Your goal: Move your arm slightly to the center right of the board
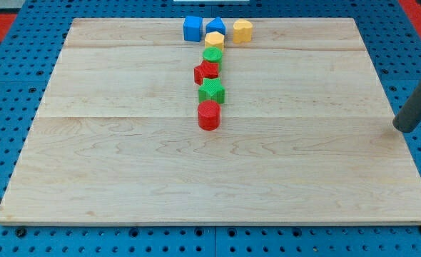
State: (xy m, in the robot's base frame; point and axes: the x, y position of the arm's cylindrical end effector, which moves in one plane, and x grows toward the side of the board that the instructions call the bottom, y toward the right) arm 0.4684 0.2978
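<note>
My tip (pixel 399 128) is the lower end of a dark rod coming in from the view's right edge. It sits at the right edge of the wooden board (pixel 125 157), far right of all blocks. The blocks form a column near the top centre: a blue cube (pixel 193 28), a blue block (pixel 215 27), a yellow hexagonal block (pixel 242 31), a yellow block (pixel 214 40), a green block (pixel 212 55), a red star-shaped block (pixel 206 71), a green star-shaped block (pixel 212 91) and a red cylinder (pixel 208 115).
The board lies on a blue perforated table (pixel 3 107). A red area (pixel 3 18) shows at the view's top left corner and another at the top right.
</note>
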